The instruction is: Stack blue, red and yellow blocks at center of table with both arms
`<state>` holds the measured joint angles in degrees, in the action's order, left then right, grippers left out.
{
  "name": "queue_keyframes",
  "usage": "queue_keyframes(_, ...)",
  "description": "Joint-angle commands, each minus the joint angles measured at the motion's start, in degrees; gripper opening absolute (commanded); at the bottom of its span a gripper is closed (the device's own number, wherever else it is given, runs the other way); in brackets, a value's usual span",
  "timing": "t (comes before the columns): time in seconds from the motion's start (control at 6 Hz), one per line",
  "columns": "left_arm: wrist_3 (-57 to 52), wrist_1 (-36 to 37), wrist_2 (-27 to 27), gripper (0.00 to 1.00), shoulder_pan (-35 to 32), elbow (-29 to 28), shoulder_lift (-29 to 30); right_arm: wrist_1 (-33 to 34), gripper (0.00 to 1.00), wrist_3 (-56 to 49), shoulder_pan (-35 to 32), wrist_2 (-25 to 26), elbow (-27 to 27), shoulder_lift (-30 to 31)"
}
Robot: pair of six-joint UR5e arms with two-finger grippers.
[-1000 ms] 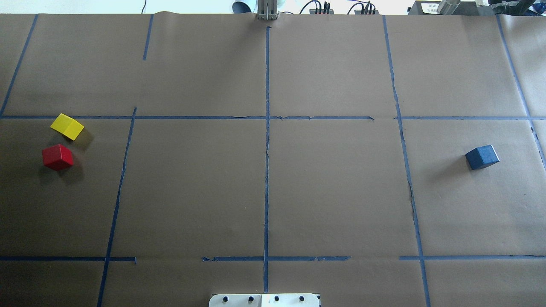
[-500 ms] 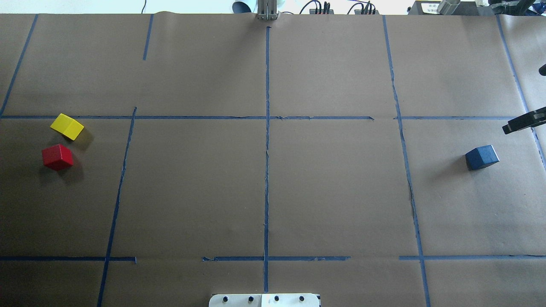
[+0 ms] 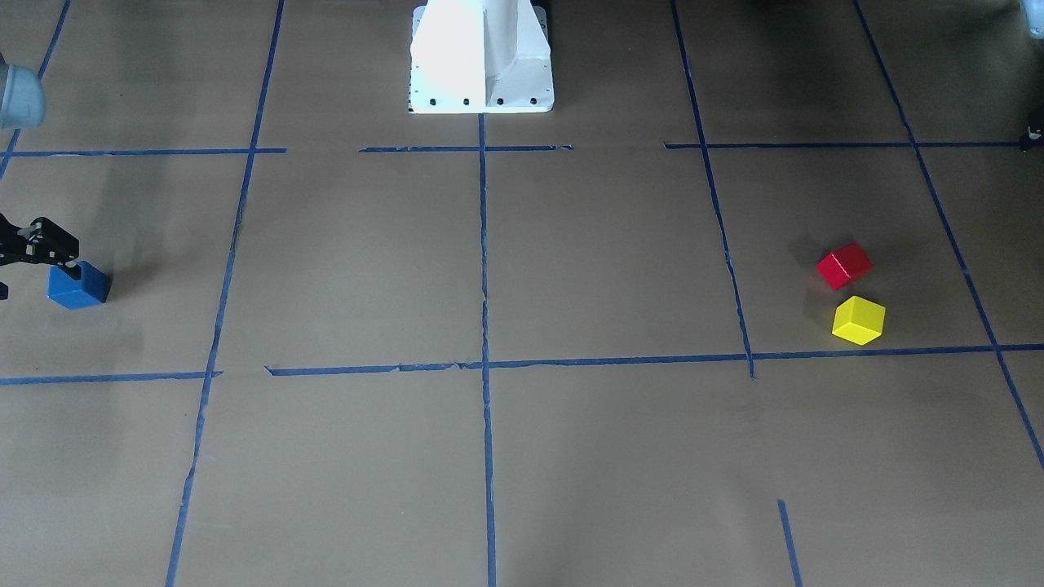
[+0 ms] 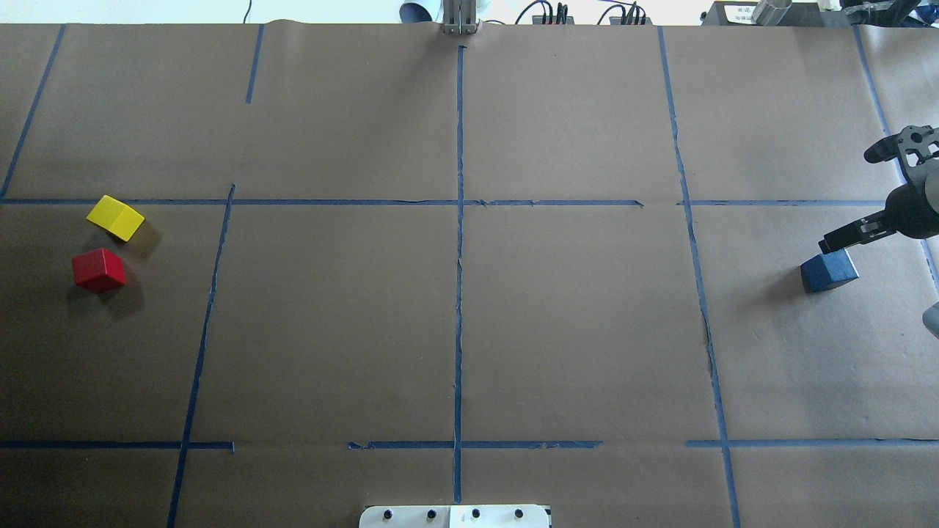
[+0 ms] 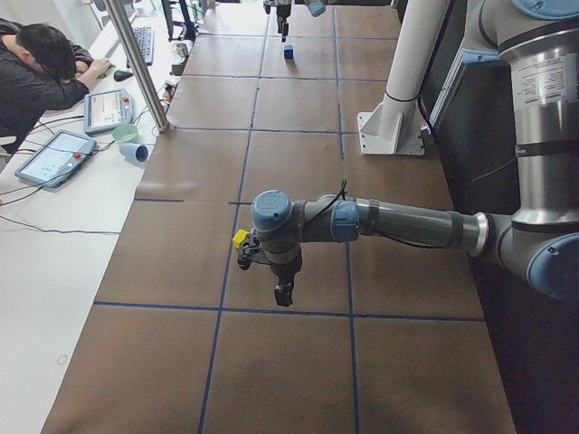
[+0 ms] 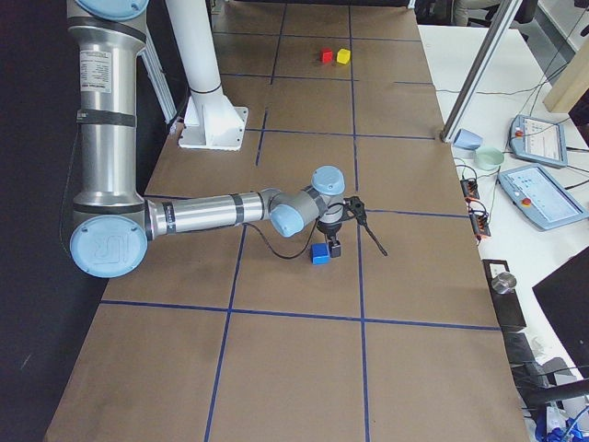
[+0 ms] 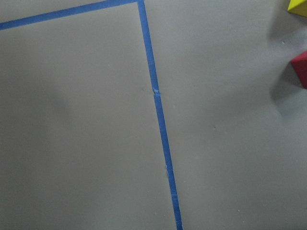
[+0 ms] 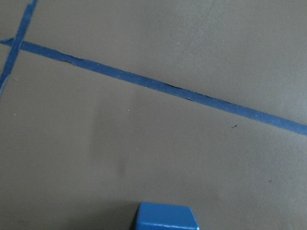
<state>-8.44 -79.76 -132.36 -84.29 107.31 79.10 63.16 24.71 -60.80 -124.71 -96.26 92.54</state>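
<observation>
Brown-paper tabletop (image 4: 572,323) marked into squares by blue tape lines (image 4: 459,293), with three blocks resting on it.

The yellow block (image 4: 115,218) and the red block (image 4: 99,270) sit near each other without touching at the robot's left end, the yellow one farther from the robot. The blue block (image 4: 829,270) sits at the right end, well apart from the other two. All three lie flat, turned at an angle to the tape. A white base plate (image 3: 481,57) stands at the robot's edge, on the centre line.
</observation>
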Motion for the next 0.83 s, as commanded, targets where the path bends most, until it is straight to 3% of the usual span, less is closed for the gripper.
queue_keyframes(0.0,0.0,0.04,0.0,1.0,0.0,0.0,0.0,-0.06,1.0,-0.02,1.82,0.25,2.65,0.01)
queue_keyframes(0.33,0.0,0.05,0.0,1.0,0.0,0.0,0.0,-0.06,1.0,-0.02,3.23,0.08,4.41,0.01)
queue_keyframes(0.5,0.0,0.05,0.0,1.0,0.0,0.0,0.0,0.03,0.78,0.07,3.67,-0.01,4.85,-0.17)
queue_keyframes(0.67,0.0,0.05,0.0,1.0,0.0,0.0,0.0,-0.06,0.1,0.24,3.68,-0.1,4.59,-0.43)
